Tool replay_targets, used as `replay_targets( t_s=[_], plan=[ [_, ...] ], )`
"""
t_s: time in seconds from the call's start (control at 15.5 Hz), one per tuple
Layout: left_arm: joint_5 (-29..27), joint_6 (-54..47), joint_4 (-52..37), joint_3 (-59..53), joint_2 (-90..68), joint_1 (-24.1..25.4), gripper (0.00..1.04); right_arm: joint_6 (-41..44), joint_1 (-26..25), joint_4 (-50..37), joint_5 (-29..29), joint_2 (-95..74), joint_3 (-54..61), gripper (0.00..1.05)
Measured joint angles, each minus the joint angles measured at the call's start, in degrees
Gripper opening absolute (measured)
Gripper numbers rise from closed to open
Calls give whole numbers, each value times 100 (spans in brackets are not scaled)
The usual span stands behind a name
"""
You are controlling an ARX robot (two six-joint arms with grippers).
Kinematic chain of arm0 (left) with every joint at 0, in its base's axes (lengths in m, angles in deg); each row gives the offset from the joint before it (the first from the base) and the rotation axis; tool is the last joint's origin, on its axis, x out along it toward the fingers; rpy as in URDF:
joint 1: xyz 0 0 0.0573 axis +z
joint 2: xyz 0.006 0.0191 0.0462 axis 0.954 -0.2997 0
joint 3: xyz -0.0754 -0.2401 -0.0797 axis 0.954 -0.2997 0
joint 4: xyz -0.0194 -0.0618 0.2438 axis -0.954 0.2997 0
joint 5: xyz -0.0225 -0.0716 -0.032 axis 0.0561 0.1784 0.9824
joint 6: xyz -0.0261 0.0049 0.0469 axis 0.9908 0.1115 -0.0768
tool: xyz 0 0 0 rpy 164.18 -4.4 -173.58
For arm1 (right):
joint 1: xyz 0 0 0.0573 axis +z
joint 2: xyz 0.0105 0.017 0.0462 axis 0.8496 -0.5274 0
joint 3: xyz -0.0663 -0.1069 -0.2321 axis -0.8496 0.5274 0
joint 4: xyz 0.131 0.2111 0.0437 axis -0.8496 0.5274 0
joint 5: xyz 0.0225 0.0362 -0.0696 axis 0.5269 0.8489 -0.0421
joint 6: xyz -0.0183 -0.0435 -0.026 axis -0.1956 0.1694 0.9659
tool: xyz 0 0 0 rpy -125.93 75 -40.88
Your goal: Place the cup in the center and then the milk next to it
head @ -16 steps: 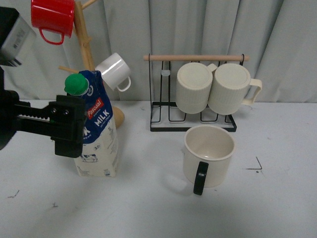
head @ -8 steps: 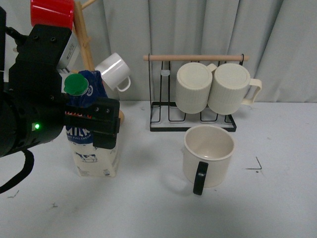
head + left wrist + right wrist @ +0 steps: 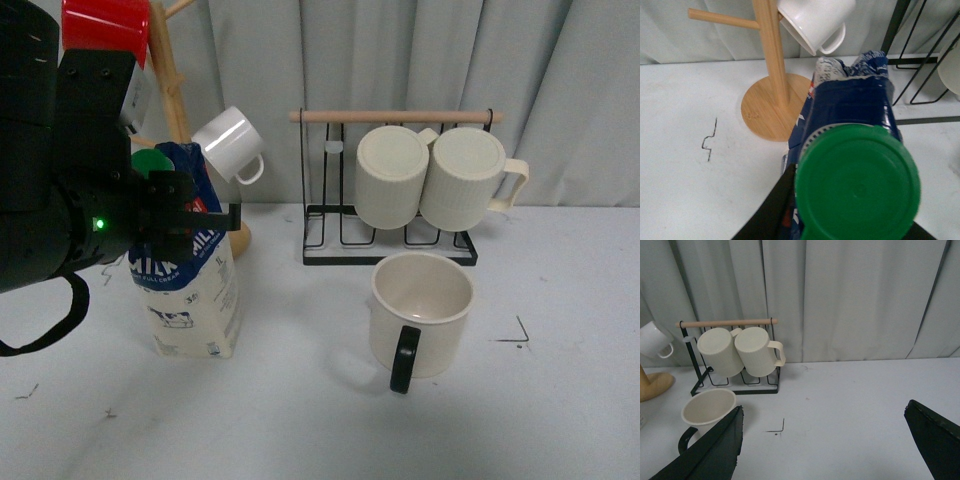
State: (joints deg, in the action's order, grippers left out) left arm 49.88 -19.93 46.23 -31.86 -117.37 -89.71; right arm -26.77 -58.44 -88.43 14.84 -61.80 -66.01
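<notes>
- The left gripper (image 3: 188,215), black, sits at the blue upper part of the tall gable-top milk carton with a green round cap (image 3: 190,290). In the left wrist view a dark finger (image 3: 771,210) lies against one side of the carton. Whether the pincer really presses it, one cannot tell.
- The milk carton stands upright on the white table (image 3: 300,425), at its left side, just in front of the wooden mug tree (image 3: 172,95) and well apart from the cup.
- The wide cream cup with a black C-shaped handle (image 3: 421,312) stands upright near the middle of the table, mouth up and handle toward the camera, just before the black wire rack (image 3: 325,240).
- Two ribbed cream mugs (image 3: 430,178) hang on the rack; a red mug (image 3: 105,30) and a small glossy white mug (image 3: 230,143) hang on the tree.
- The right gripper (image 3: 825,410) is spread wide and holds nothing.
</notes>
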Motion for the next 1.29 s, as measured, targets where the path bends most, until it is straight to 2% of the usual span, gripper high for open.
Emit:
replay_targets(
  t_s=[0.13,0.19,0.39,0.58,1.23,1.29],
  plan=[
    [-116,155,175,-13,116,-129,11,0,0,2,0,0,0,98],
    [-210,289,345,-48,234,-212,7,0,0,0,0,0,0,98],
    [-581,710,699,-50,518,-603,5,0,0,2,0,0,0,98],
    [-684,999,785,184,520,-1095,5,0,0,2,0,0,0,98],
    [-903,1233,608,796,-354,-1700,5,0,0,0,0,0,0,98],
    [-879,1220,597,833,-431,-1729,13,0,0,0,0,0,0,98]
  ],
)
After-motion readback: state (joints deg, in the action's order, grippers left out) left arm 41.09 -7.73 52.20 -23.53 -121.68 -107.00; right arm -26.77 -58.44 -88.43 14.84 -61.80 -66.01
